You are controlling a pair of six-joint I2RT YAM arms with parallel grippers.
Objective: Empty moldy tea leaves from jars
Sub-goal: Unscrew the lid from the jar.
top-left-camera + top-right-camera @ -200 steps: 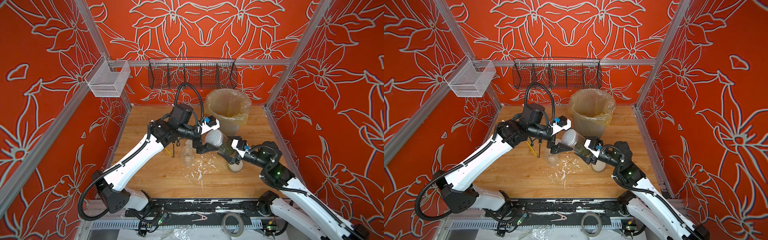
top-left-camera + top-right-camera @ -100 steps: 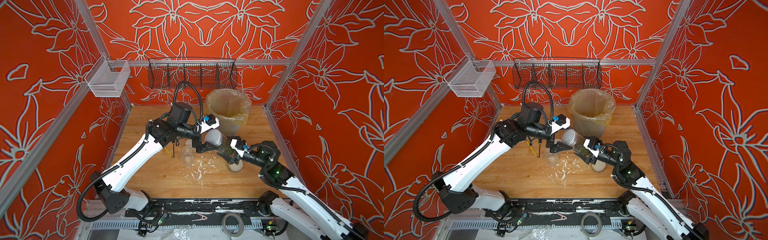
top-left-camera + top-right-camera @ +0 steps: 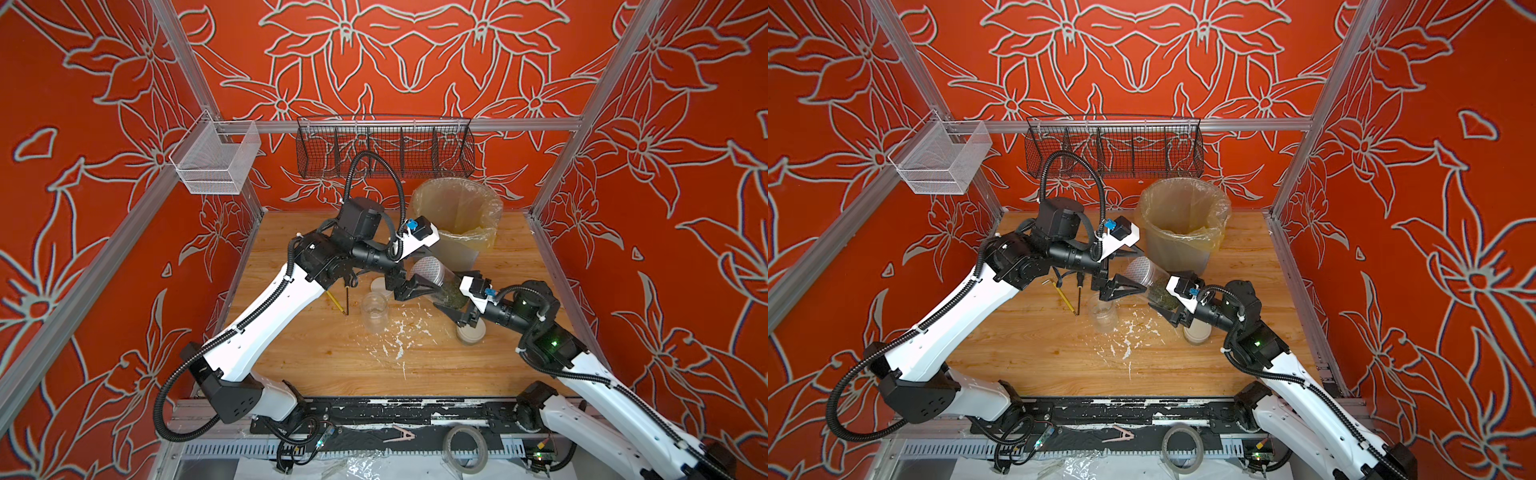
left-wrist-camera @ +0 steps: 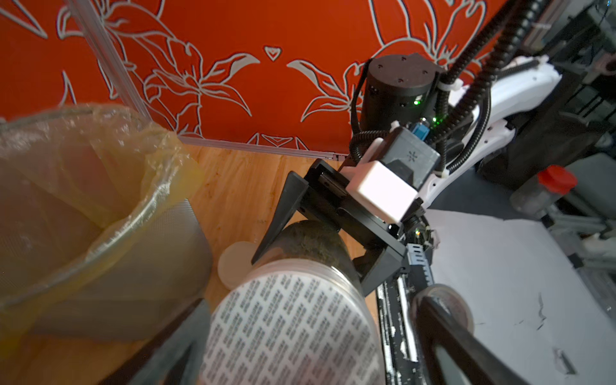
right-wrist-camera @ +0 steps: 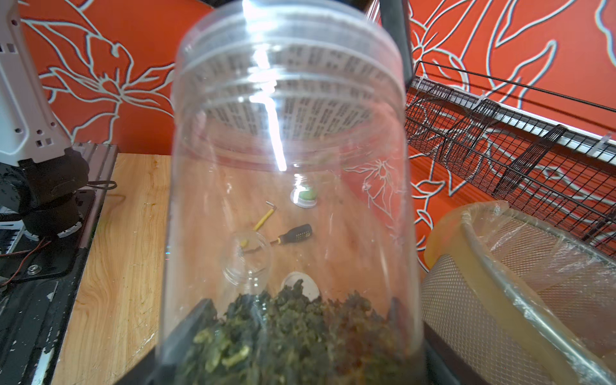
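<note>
1. Clamping the base end of the tall jar [image 3: 441,281], the right gripper [image 3: 457,299] has its jaws pressed onto the glass. The jar hangs clear of the worktop [image 3: 324,365], tilted, with its lid end raised toward the left arm.
2. The moldy tea leaves [image 5: 286,330] lie heaped in the lower, base end of that jar, between the right gripper's fingers. The upper part of the glass is see-through and bare. The dark mass also shows in a top view [image 3: 1160,296].
3. The dotted lid [image 4: 293,336], white with grey marks, closes the raised end of the tall jar.
4. The left gripper [image 3: 1140,269] has its jaws spread, one finger on each side of the dotted lid.
   - In the left wrist view one finger [image 4: 443,333] stands apart from the lid rim.
   - The other finger [image 4: 180,346] sits just beside the rim. Contact cannot be confirmed.
5. The held jar is over the worktop's middle, toward the back right, just in front of the bin [image 3: 457,195], which has a yellowish liner and stands at the back edge.
6. An open jar [image 3: 375,311] stands upright and uncapped near the worktop's middle, below the left gripper. A loose cream lid [image 3: 379,286] lies just behind it.
7. A short jar [image 3: 470,332] with a cream top stands directly beneath the right gripper. Its contents cannot be made out.
8. A screwdriver [image 3: 347,297] and a yellow tool [image 3: 335,301] lie side by side toward the left edge from the open jar.
9. White paint flecks [image 3: 399,336] are scattered between the open jar and the short jar, trailing toward the front edge.
</note>
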